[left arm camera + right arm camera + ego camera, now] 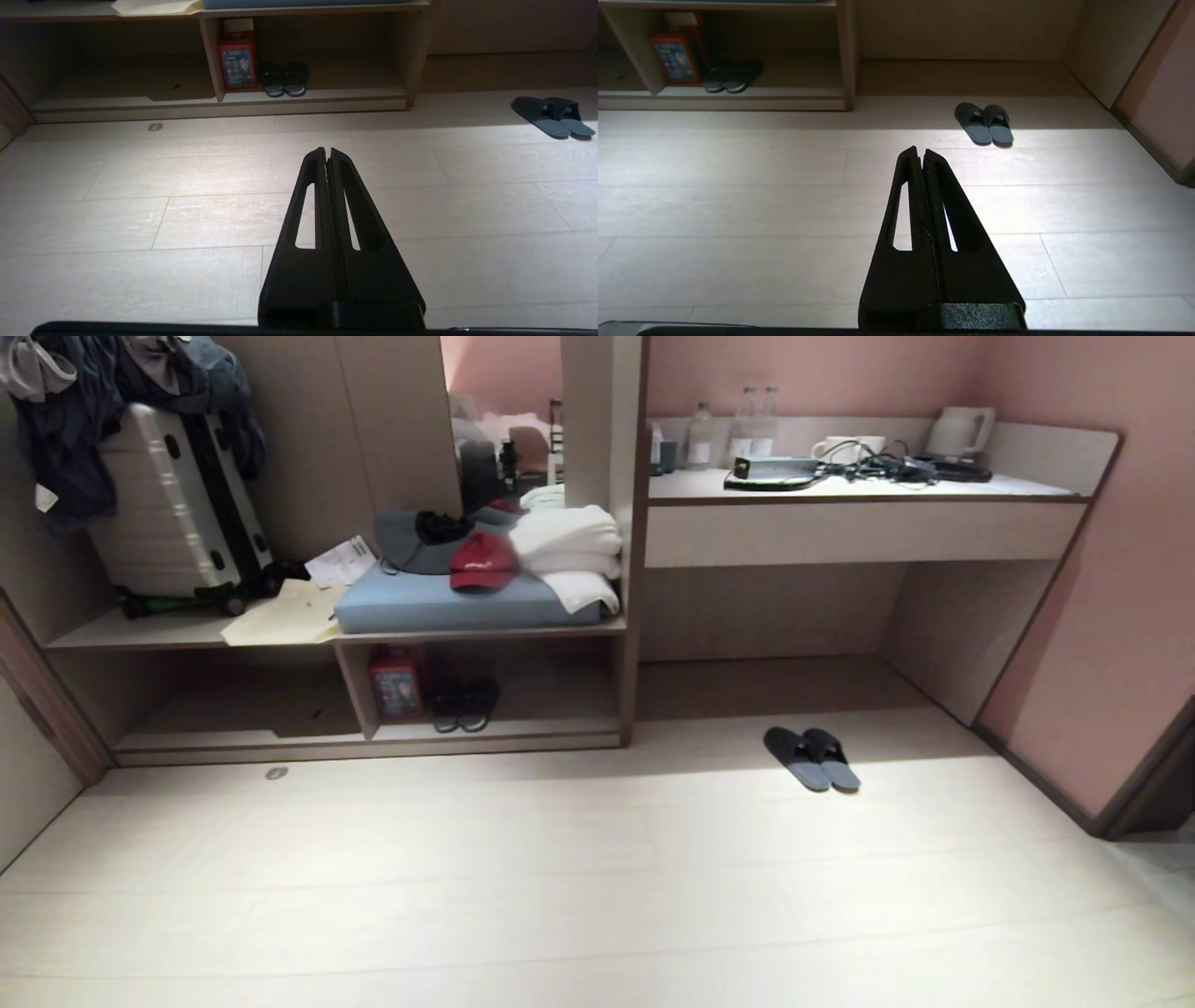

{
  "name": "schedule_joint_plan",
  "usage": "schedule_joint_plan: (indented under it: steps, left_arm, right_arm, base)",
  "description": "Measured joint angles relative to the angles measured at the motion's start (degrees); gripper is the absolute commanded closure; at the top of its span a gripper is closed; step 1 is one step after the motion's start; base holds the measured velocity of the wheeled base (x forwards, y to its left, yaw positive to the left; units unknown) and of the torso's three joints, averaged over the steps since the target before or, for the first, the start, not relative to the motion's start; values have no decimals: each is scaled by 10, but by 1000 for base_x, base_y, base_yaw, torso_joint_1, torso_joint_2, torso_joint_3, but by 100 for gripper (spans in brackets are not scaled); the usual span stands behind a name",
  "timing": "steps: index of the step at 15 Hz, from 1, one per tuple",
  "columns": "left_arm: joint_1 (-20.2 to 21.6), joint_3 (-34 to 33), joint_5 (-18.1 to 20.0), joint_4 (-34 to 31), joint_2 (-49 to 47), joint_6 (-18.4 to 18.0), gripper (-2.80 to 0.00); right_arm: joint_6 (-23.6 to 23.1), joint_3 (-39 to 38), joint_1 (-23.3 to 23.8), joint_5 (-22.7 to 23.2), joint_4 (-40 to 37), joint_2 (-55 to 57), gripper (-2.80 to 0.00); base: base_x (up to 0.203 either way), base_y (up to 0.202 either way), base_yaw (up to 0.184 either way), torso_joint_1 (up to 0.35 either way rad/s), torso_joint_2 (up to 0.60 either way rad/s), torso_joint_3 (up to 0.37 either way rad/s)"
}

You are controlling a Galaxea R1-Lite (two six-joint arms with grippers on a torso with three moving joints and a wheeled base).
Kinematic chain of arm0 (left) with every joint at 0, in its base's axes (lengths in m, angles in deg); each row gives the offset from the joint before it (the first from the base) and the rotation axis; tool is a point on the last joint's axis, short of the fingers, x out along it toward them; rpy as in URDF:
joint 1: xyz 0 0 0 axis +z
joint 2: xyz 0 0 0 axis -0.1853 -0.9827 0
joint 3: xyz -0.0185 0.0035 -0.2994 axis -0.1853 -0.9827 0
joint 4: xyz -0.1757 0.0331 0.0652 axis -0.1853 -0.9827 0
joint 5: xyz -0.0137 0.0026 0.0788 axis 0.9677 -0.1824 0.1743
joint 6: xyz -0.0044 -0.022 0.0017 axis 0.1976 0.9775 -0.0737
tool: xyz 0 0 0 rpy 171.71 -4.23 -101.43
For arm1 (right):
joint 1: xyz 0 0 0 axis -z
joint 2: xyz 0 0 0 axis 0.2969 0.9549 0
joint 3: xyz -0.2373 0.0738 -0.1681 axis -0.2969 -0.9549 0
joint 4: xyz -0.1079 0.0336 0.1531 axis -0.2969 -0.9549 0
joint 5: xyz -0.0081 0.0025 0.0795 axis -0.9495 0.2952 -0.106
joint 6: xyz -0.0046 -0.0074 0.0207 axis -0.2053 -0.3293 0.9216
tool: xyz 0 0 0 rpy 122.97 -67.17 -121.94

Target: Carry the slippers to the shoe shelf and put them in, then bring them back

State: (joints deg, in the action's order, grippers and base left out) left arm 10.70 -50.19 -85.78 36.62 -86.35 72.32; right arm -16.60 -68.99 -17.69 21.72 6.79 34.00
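A: Where do the jaws stand?

B: Both pairs pressed together on nothing. The left gripper and right gripper hang over bare floor, neither in the head view.

A: And the slippers?

B: The slippers lie side by side on the floor, right of the shoe shelf and below the counter, well apart from both grippers.

A: So which step?

B: I'd judge the very start: nothing lifted. Next calls for backing farther away from the pair.

A: Anything readable?

B: A red box in the shelf beside a darker pair carries print too small to read; likewise the red cap.
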Motion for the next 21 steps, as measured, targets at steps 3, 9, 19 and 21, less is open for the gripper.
schedule_joint_plan:
  steps: [3, 9, 19, 21]
  left_arm:
    - [0, 0, 0, 0, 0, 0, 0]
    - [0, 0, 0, 0, 0, 0, 0]
    - [0, 0, 0, 0, 0, 0, 0]
    - [0, 0, 0, 0, 0, 0, 0]
  right_arm:
    - [0, 0, 0, 0, 0, 0, 0]
    - [0, 0, 0, 0, 0, 0, 0]
    - [0, 0, 0, 0, 0, 0, 0]
    - [0, 0, 0, 0, 1, 0, 0]
  base:
    - [-194, 0, 3, 2, 0, 1]
    - [-195, 0, 2, 1, 2, 1]
    - [-195, 0, 2, 2, 2, 1]
    - [-193, 0, 1, 3, 0, 2]
